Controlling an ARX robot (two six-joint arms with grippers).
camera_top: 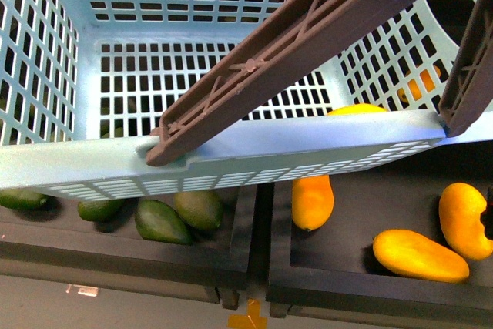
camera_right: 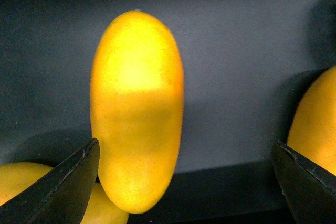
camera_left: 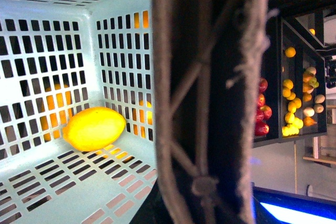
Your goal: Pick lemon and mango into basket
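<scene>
Inside the light-blue basket [camera_top: 308, 140], the lemon [camera_left: 94, 128] lies on its side on the slotted floor near a corner, long axis level with that floor. In the front view you see only its top above the near rim. The mango [camera_right: 136, 108] lies outside the basket in a dark tray [camera_right: 236, 51], its long axis running across the line that joins the two fingertips. One end overlaps a second fruit that the frame cuts off.

The right end effector [camera_right: 185, 148] is spread wide and holds nothing, with one finger [camera_right: 68, 182] on each side of the mango. A brown handle [camera_left: 210, 98] fills the middle of the left wrist view, so you cannot tell the state of the left end effector.

Below the basket, the front view shows several mangoes [camera_top: 420, 256] in the right-hand tray and green fruits [camera_top: 162, 221] in the left-hand one. The rightmost of those mangoes is the one the right wrist view shows. Beyond the handle, shelves of blurred fruit [camera_left: 294, 103] are visible.
</scene>
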